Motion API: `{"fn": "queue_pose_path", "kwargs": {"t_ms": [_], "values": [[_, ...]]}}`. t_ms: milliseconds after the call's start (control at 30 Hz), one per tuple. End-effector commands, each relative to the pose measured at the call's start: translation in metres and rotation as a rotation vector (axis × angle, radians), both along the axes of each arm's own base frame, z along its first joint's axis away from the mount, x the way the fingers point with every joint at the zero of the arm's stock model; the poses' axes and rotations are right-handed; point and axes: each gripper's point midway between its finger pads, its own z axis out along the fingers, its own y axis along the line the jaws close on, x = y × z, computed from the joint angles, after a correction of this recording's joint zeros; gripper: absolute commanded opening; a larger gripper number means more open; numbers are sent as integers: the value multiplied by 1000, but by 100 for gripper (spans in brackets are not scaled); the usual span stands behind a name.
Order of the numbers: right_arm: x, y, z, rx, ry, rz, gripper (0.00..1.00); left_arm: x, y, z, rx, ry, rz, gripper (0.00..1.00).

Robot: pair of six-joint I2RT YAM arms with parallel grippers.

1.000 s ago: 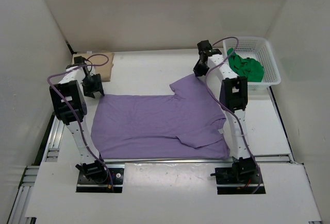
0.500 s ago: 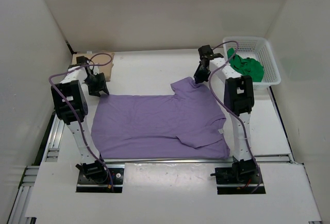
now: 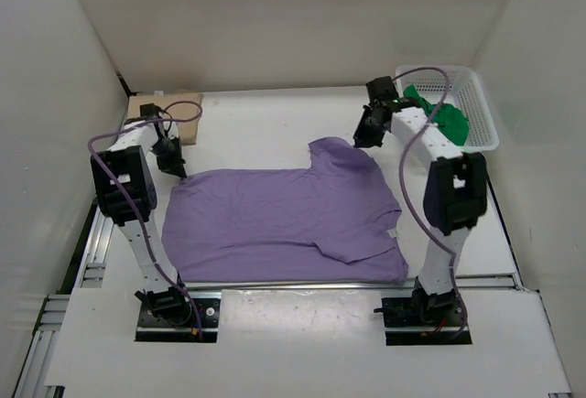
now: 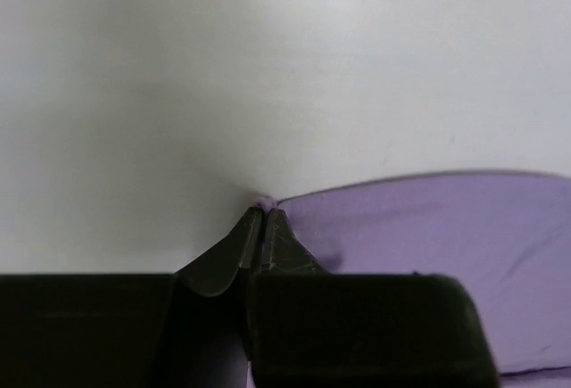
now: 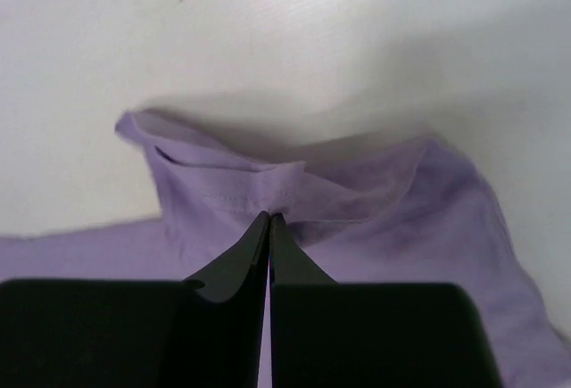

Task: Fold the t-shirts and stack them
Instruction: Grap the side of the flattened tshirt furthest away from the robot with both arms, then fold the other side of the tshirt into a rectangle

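The big light purple cloth t-shirt point(image 3: 284, 220) lies flat on the white table point(image 3: 265, 123). The left gripper point(image 4: 260, 214) pinches its far corner and the right gripper point(image 5: 269, 218) pinches its far sleeve, so fold 1 has just started. Next, both should lift together and pull that edge nearer.

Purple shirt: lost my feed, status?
Left gripper shut on purple shirt corner. Right gripper shut on its sleeve. Tan shirt, basket stand clear of it.
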Motion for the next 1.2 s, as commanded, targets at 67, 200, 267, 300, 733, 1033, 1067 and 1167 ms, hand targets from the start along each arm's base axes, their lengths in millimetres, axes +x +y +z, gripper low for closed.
{"fn": "queue_pose_path", "kwargs": {"t_ms": [67, 200, 267, 300, 733, 1033, 1067, 1167], "values": [[-65, -19, 56, 17, -96, 30, 0, -16, 14, 83, 146, -153, 25, 10], [-128, -40, 57, 25, -103, -23, 0, -42, 17, 98, 210, -172, 41, 10], [-159, -46, 34, 33, -51, -32, 0, -55, 16, 105, 237, -184, 43, 10], [-169, -48, 29, 39, -42, -45, 0, -68, 14, 96, 232, -154, 40, 10], [-227, -79, 16, 33, -71, -116, 0, -143, 10, 62, 290, -60, 35, 10], [-238, -87, 9, 20, -48, -128, 0, -156, 12, 55, 307, -43, 39, 10], [-237, -88, 11, 16, -60, -133, 0, -157, 13, 55, 316, -41, 42, 10], [-236, -94, 15, 11, -70, -146, 0, -154, 15, 60, 328, -67, 49, 10]]}}
